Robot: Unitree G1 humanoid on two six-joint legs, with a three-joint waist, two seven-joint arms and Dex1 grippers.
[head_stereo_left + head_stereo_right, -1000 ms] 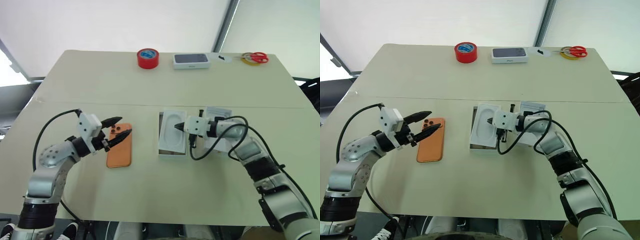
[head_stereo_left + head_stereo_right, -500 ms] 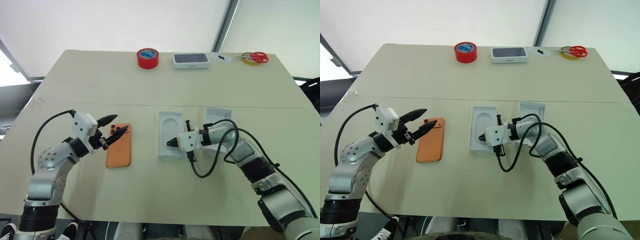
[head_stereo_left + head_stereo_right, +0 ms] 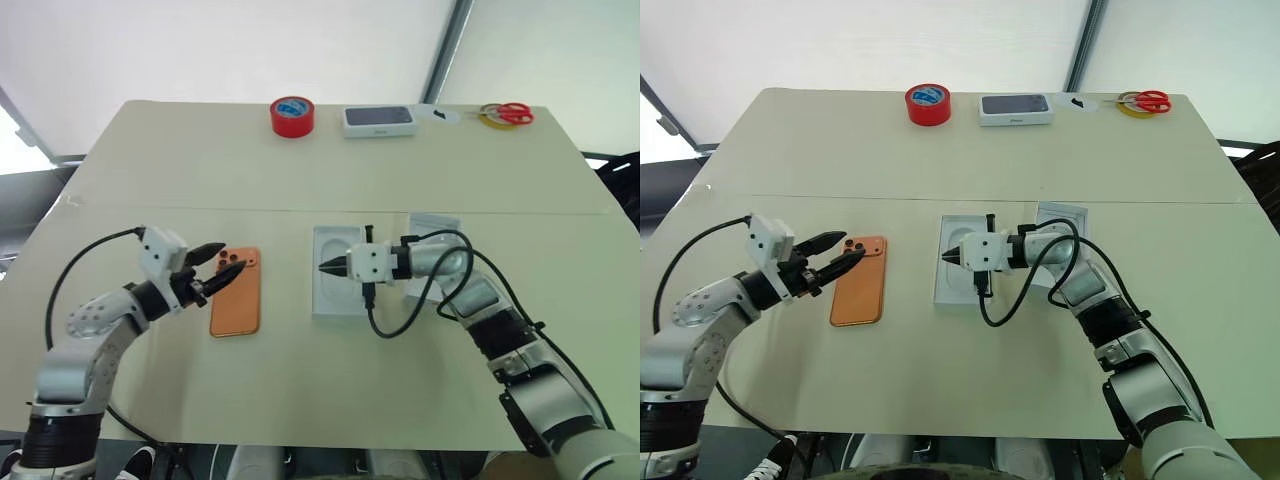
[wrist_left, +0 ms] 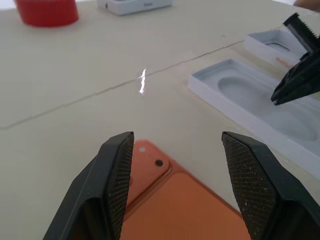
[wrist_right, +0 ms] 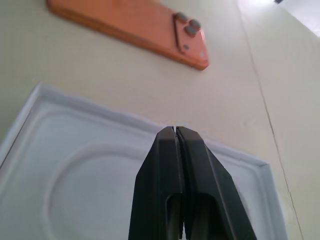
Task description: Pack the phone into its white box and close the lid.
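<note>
the insert has just been seated in the box, and the phone is not yet being reached for: the left gripper is seen at the middle left of the left eye view, its two black fingers spread apart and holding nothing, just at the upper left corner of the phone. in the left wrist view the orange corner with a small lens is seen between and below the two fingers. for the next move, the gripper would need to be lowered around the edges of the phone and closed, because the phone lies flat on the desk and little edge is offered to be grasped.

the right gripper is clenched, with nothing between its fingers, and it is held over the white insert with an oval recess at the centre of the frame. this insert sits in the white box; whether it stays there or has to be taken out before the phone is packed cannot be told with certainty. a second white tray, perhaps the lid, lies partly behind the right arm, to the right of centre.

the phone is flat and orange with rounded corners, its back turned up, and the cluster of dark lenses is at its upper end. it is apart from the insert, to the left of it.
</note>
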